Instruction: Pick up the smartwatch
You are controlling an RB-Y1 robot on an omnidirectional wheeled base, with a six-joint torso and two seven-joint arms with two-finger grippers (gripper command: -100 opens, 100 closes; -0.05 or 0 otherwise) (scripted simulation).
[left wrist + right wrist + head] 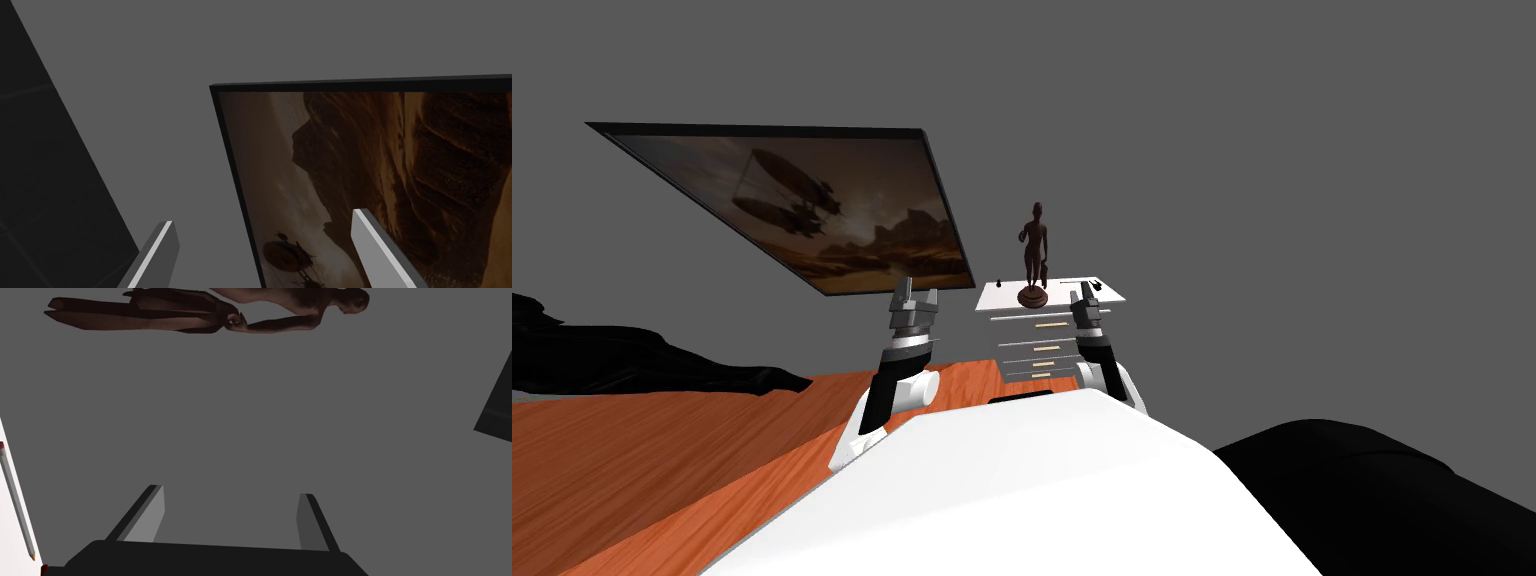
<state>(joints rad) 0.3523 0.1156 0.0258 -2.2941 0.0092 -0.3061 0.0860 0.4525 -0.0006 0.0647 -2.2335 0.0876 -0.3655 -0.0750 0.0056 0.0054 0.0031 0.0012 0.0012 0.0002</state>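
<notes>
A white chest of drawers (1009,298) stands against the grey wall ahead. On its top stands a dark brown statue (1035,252), which also appears in the right wrist view (210,310). Two small dark objects lie on the top, one left of the statue (999,283) and one at the right end (1098,289); I cannot tell which is the smartwatch. My right gripper (1085,291) is raised at the top's right part, open (230,510) and holding nothing. A pencil (16,500) lies on the white top beside it. My left gripper (914,297) is raised left of the chest, open (265,247).
A large dark-framed picture (812,210) hangs on the wall left of the chest. Several drawer fronts with pale handles (1047,345) face me. Reddish wood floor (662,460) spreads to the left. Black areas lie at the far left (612,360) and lower right (1392,490).
</notes>
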